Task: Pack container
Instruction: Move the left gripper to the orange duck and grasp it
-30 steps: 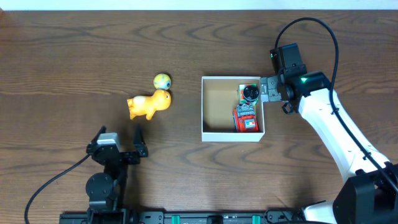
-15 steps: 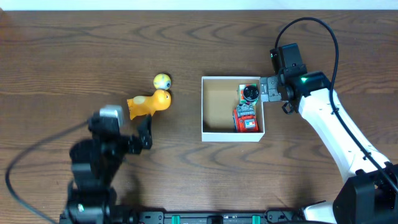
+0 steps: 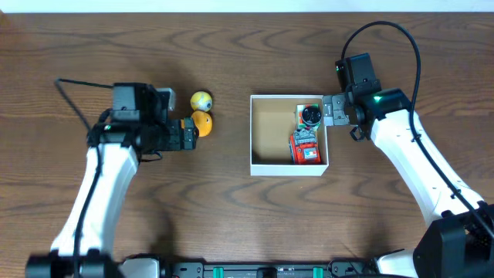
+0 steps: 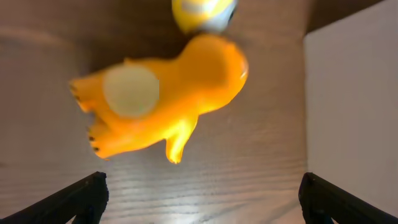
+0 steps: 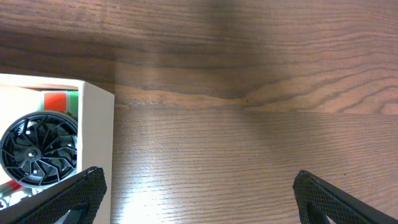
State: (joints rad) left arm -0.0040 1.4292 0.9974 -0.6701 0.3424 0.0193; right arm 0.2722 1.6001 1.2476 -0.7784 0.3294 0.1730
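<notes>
You find no text, number, brand or sign that can be read in any view. The red toy lying in the box has a small pale patch on it that could be a label. From overhead it is too small for you to make out any letters.

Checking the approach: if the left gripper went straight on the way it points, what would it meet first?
Most likely the orange plastic animal toy, lying ahead of the open left gripper; depth is unclear.
</notes>
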